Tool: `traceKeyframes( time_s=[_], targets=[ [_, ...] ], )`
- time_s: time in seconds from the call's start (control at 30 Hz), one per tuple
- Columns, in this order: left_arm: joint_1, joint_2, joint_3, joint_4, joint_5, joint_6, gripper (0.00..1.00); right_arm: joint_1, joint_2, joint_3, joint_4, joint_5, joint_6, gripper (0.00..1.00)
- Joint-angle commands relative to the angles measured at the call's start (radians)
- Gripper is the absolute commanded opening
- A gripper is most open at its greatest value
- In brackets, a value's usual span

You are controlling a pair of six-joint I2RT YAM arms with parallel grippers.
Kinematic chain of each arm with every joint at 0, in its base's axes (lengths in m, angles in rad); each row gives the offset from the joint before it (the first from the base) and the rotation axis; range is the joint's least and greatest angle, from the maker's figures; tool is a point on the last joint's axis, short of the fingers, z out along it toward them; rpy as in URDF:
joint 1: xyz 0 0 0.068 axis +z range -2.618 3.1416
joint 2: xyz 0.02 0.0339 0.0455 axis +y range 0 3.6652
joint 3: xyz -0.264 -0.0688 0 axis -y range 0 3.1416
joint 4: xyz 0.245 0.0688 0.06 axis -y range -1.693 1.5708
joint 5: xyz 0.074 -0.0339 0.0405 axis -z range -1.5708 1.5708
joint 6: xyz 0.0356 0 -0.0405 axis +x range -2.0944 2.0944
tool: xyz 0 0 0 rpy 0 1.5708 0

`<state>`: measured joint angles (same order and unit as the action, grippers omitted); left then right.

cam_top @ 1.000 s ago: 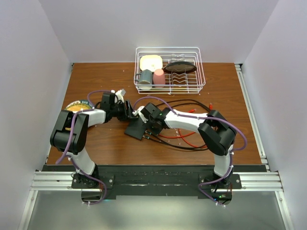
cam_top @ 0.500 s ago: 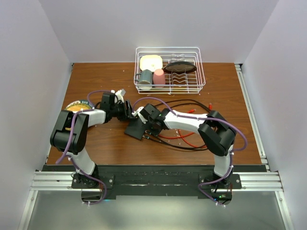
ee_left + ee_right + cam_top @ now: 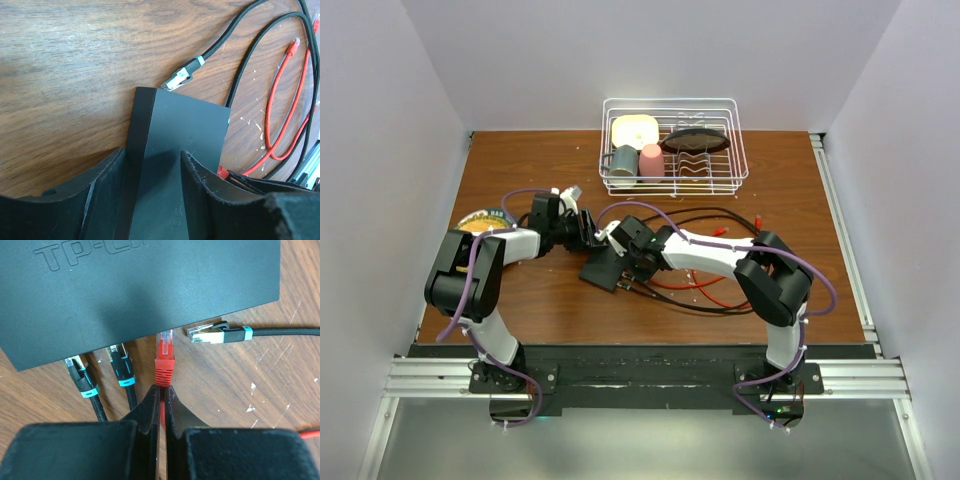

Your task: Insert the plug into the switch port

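Right wrist view: the right gripper (image 3: pixel 161 390) is pressed together on the thin cable of the red plug (image 3: pixel 164 357), just behind its boot. The plug points straight away from the claw, and its clear tip meets the long edge of the switch (image 3: pixel 150 290). The switch lies flat on the wooden table (image 3: pixel 240 390), directly in front of this claw.

To the left of the red plug, two black plugs (image 3: pixel 79 375) sit at the same edge. A loose black plug (image 3: pixel 215 333) lies on the wood just to its right.

In the left wrist view, the left gripper (image 3: pixel 152 160) stands half spread with one end of the switch between its fingers (image 3: pixel 107 185), which seem to lie against it.

The sockets themselves I cannot see, because the top of the switch covers them. So I cannot tell whether the red tip is inside a port or only touching the edge. From above, the plug is hidden under the right claw, and the near end of the switch is cut off in the left wrist view.

Both arms are folded, with elbows raised and forearms low. The left arm (image 3: pixel 510 243) reaches right and the right arm (image 3: pixel 720 250) reaches left, and they meet at the switch near the middle of the table.
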<state>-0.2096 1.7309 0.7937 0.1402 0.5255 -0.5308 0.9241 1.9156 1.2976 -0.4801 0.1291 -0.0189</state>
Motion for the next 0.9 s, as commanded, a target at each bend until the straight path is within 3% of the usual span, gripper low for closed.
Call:
traceKeyframes(
  time_s=[0.0,0.4,0.87],
  targets=[
    [-0.002,0.012,-0.008,0.013,0.041,-0.005,0.52,0.018,-0.059,0.048,0.093,-0.066,0.01,0.0],
    [-0.002,0.013,-0.013,0.03,0.06,-0.015,0.52,0.038,-0.072,0.031,0.129,-0.105,0.002,0.0],
    [-0.005,-0.021,-0.05,0.022,0.096,-0.005,0.49,0.039,0.011,0.097,0.133,-0.031,0.071,0.0]
  ],
)
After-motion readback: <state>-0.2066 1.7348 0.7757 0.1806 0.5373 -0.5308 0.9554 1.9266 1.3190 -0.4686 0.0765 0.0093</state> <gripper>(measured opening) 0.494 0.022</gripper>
